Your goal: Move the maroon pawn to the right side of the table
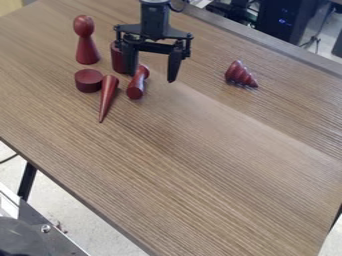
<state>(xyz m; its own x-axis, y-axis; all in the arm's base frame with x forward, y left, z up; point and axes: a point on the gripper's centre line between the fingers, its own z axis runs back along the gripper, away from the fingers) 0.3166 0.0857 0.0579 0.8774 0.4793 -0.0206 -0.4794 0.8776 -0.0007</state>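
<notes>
Item: black two-finger robot hand [150, 78], fingers wide apart, nothing clamped between them. One finger overlaps the neighbouring pieces in view; contact cannot be told.

Item: upright dark-red cylinder [118, 57], partly behind that finger. Hazard: a sideways sweep or low descent could topple it.

Item: small dark-red tapered piece with a rounded end [137, 85], lying just beside the same finger. Hazard: being somewhat pawn-like, it might be taken in error; closing off-centre could roll it away.

Item: slender dark-red cone [108, 95], on its side. Hazard: liable to roll if brushed.

Item: squat dark-red disc [88, 80], beside the cone's broad end.

Item: glossy maroon pawn [85, 42], round-headed, flared at the base; probably the piece wanted. Upright on the left part of the counter [200, 165], apart from the hand. Hazard: a grip high on the round head could slip, or tip it over.

Item: ribbed dark-red cone [240, 75], lying farther right. Hazard: a pawn set down too near could knock it.
</notes>
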